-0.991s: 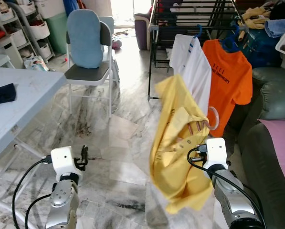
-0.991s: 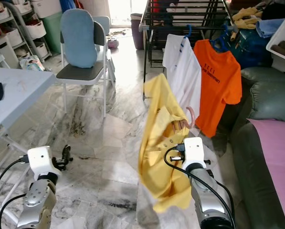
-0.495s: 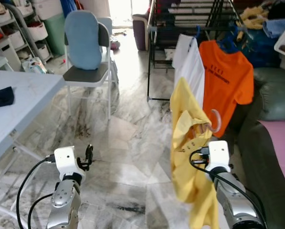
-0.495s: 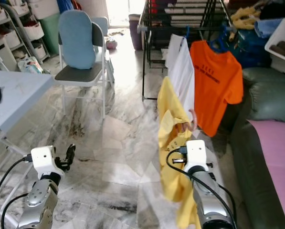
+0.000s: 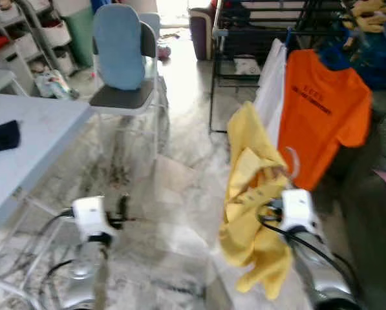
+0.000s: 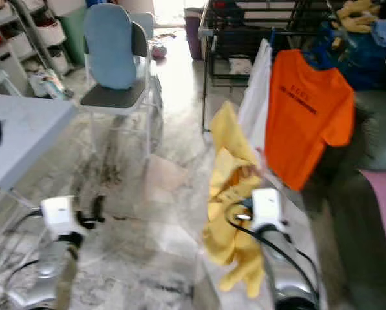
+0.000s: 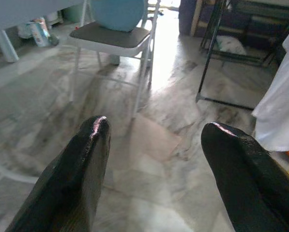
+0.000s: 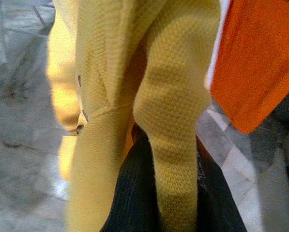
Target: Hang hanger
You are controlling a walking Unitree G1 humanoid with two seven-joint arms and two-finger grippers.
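The rack (image 5: 270, 32) stands up ahead of the right end effector (image 5: 278, 182), past the orange shirt (image 5: 322, 110). That end effector grips the yellow shirt (image 5: 251, 194) on its hanger (image 5: 289, 161). This looks like the carrying step; next, lift the hook onto the rack's bar. The left end effector (image 7: 151, 145) is open and holds nothing.

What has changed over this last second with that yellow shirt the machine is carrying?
The yellow shirt swung: spread wide a second ago, then hanging narrow, now bunched up again, nearer the orange T-shirt and white shirt on the drying rack. The whole view has shifted and blurred, so the robot itself is moving. The right gripper keeps its hold on the shirt; the left gripper stays open, holding nothing.
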